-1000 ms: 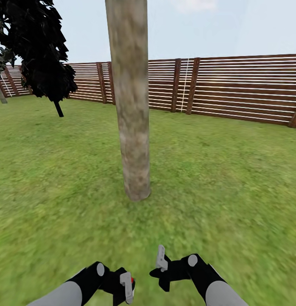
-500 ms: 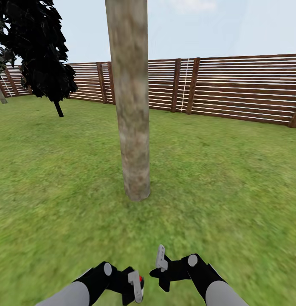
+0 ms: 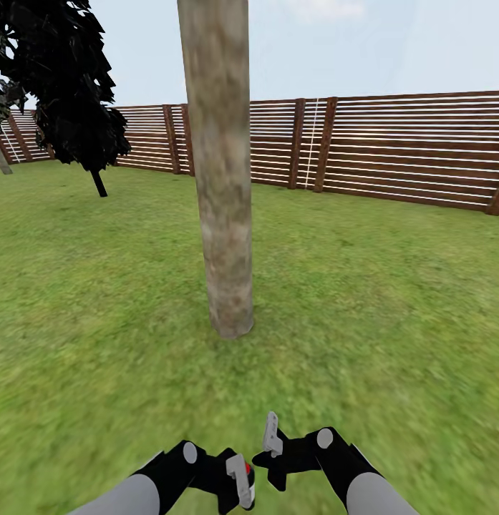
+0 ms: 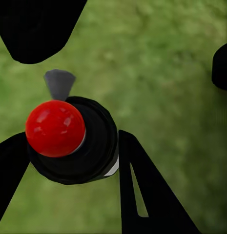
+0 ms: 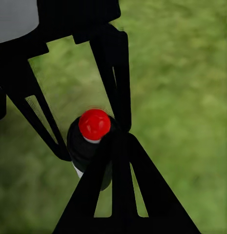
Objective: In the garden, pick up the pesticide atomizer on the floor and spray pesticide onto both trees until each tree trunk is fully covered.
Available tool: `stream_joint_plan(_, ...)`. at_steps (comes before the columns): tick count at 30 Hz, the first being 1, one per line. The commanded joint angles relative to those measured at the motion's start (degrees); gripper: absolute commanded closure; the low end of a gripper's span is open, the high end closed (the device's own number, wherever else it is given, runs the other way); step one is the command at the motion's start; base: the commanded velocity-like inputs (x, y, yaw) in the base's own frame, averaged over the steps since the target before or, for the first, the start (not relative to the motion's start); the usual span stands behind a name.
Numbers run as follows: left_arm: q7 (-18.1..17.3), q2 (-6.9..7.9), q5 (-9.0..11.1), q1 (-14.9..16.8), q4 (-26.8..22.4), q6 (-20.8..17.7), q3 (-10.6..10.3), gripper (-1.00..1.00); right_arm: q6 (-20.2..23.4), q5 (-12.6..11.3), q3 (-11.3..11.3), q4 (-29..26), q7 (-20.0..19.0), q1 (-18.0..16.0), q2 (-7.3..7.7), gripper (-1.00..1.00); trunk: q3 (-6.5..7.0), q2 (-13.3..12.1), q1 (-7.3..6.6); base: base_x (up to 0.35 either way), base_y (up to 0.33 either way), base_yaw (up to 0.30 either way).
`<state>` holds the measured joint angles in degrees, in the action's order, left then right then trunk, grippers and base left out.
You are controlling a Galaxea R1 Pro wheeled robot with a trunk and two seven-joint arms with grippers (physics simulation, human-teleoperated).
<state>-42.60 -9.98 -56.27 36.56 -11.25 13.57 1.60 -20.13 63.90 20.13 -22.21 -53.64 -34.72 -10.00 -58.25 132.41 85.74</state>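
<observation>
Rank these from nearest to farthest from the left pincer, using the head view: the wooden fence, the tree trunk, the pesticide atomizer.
1. The pesticide atomizer, held in the left pincer itself, low in the picture.
2. The tree trunk, straight ahead on the lawn.
3. The wooden fence, behind the trunk, along the garden's far edge.

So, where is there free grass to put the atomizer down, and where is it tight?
Free: the lawn between the tree trunk and the fence, and the grass from the trunk toward the dark tree. Tight: low in the head view, where the left gripper holding the atomizer sits close beside the right gripper.
</observation>
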Motion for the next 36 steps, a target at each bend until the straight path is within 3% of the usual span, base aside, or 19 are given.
stream_joint_plan(1,0.0,-0.02,0.0,0.0,0.0,0.0,0.0,1.0,0.0,0.0,0.0,0.0,0.0,0.0,0.0,1.0,0.0,0.0,0.0,0.0,0.0,0.0)
stream_joint_plan(10,0.0,-0.02,0.3,0.0,-0.1,0.1,0.1,1.0,0.0,0.0,0.0,0.1,0.0,0.0,0.0,1.0,0.0,0.0,0.0,0.0,0.0,0.0)
stream_joint_plan(16,-0.2,-0.02,2.8,0.0,-0.1,0.2,0.0,1.0,0.0,0.0,0.0,0.1,0.0,0.0,0.0,1.0,0.0,0.0,0.0,0.0,0.0,0.0)
stream_joint_plan(30,0.2,0.53,2.7,0.0,-0.1,-0.4,-0.2,1.0,0.0,0.0,0.0,0.1,0.0,0.0,0.0,1.0,0.0,0.0,0.0,0.0,0.0,0.0)
stream_joint_plan(34,0.2,4.16,2.2,0.0,0.0,-0.5,-0.5,1.0,0.0,0.0,0.0,0.1,0.0,0.0,0.0,1.0,0.0,0.0,0.0,0.0,0.0,0.0)
stream_joint_plan(36,0.2,7.25,2.1,-0.1,0.1,-0.5,-0.7,1.0,0.0,0.0,0.0,0.1,0.0,0.0,0.0,1.0,0.0,0.0,0.0,0.0,0.0,0.0)
